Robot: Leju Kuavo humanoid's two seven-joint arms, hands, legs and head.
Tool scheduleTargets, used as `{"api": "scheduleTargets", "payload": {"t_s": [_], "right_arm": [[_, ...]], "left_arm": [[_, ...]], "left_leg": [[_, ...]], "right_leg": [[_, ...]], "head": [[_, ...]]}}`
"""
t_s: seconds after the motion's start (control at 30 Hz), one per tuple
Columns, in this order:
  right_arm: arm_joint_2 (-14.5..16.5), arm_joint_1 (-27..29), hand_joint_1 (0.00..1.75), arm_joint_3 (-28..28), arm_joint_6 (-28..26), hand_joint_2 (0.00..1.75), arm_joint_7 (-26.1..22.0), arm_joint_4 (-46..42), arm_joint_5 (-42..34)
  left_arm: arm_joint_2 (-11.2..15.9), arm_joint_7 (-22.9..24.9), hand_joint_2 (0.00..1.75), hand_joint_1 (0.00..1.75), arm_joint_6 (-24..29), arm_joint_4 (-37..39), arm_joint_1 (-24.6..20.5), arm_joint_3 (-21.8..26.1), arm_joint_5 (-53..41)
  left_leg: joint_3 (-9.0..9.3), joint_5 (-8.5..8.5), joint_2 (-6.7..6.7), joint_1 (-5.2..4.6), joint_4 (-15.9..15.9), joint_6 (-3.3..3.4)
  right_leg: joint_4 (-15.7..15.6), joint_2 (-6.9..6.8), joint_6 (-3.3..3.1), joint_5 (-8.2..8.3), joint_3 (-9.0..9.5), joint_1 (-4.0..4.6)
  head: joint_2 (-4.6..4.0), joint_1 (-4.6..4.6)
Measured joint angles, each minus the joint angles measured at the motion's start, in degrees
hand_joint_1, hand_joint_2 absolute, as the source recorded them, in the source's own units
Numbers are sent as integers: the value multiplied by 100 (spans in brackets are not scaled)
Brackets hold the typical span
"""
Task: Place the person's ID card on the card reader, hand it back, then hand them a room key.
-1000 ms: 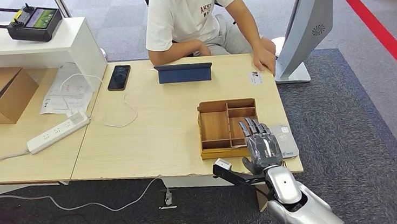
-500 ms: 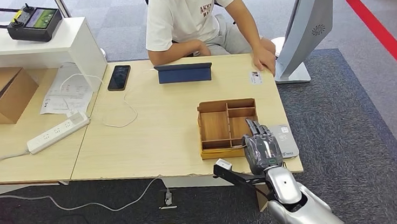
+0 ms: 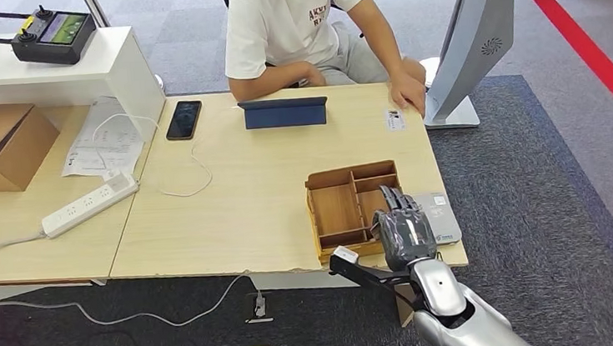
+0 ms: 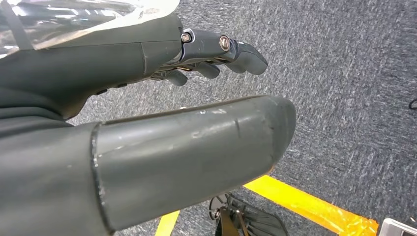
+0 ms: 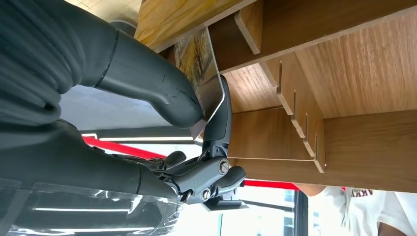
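Card (image 5: 204, 73) pinched in right hand (image 3: 406, 233), over tray (image 3: 335, 208)

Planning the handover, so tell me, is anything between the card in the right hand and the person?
The right hand pinches the card inside the wooden tray, whose walls enclose it; beyond lies a blue tablet before the person.

A brown wooden tray (image 3: 341, 206) sits on the pale wood-grain desk (image 3: 231, 205). Beside the tray lies a light grey card reader (image 3: 440, 211). Beyond the tray stand a dark blue tablet (image 3: 285, 112) and a black phone (image 3: 184, 119). The person's shirt (image 3: 290, 20) is white. The carpet (image 3: 540, 203) is dark grey.
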Motion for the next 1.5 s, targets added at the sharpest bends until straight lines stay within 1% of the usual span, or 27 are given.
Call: {"api": "scheduleTargets", "payload": {"t_s": [0.37, 0.5, 0.63, 0.77, 0.9, 1.13, 1.23, 1.33, 1.43, 1.5], "right_arm": [[8, 37, 175, -126, -797, 175, 137, -190, 301], [-29, 29, 175, -306, -1155, 175, 250, -589, 559], [-112, -50, 175, -486, -1250, 175, 391, -1094, 745], [-173, -188, 175, -630, -1156, 175, 419, -1557, 795], [-189, -399, 175, -665, -939, 175, 378, -1839, 802], [-148, -1027, 175, -585, -410, 175, 236, -1884, 607], [-49, -1402, 175, -484, -107, 175, 181, -1716, 530], [135, -1872, 175, -300, 144, 175, 90, -1328, 428], [370, -2380, 175, -88, 259, 175, -9, -797, 346], [491, -2597, 175, 19, 305, 175, -41, -523, 340]], "left_arm": [[-10, -36, 0, 0, -5, 1, -1, -33, -26], [-19, -111, 0, 0, 9, 1, -1, -37, 0], [-24, -184, 0, 0, 13, 1, 0, -39, 4], [-24, -214, 0, 0, 2, 1, 0, -46, -30], [-30, -250, 0, 0, -33, 1, -3, -100, -100], [-58, -181, 0, 0, -43, -1, -86, -196, -293], [-62, -49, 0, 0, -49, -2, -171, -268, -420], [-64, 78, 0, 0, -68, -7, -262, -325, -533], [-66, 149, 0, 0, -97, -16, -348, -395, -599], [-67, 163, 0, 0, -108, -25, -376, -437, -608]], "left_leg": [[0, 0, 0, 0, 0, 0], [0, 0, 0, 0, 1, 0], [0, 0, 0, 0, 1, 0], [1, 0, 1, 0, 1, 0], [1, 1, 0, 0, 0, -1], [-6, 5, -1, 0, 0, -3], [-12, 6, -1, 0, -1, -4], [-15, 11, -3, 1, -1, -7], [-14, 15, -5, 2, 0, -10], [-15, 16, -9, 3, 0, -11]], "right_leg": [[0, 0, 0, 0, 0, 0], [0, 0, 0, 1, 1, 0], [0, 0, 0, 1, 2, 0], [0, 0, 0, 2, 2, 0], [1, 0, 0, 2, 2, 0], [3, 0, -1, 4, 3, 0], [6, 0, -3, 6, 2, 0], [10, 0, -4, 7, -3, 0], [14, -2, -6, 8, -8, 0], [14, -5, -7, 8, -8, 1]], "head": [[0, 1], [0, 0], [0, 1], [0, 1], [-1, 0], [0, 1], [0, 0], [0, 1], [0, 1], [0, 1]]}}
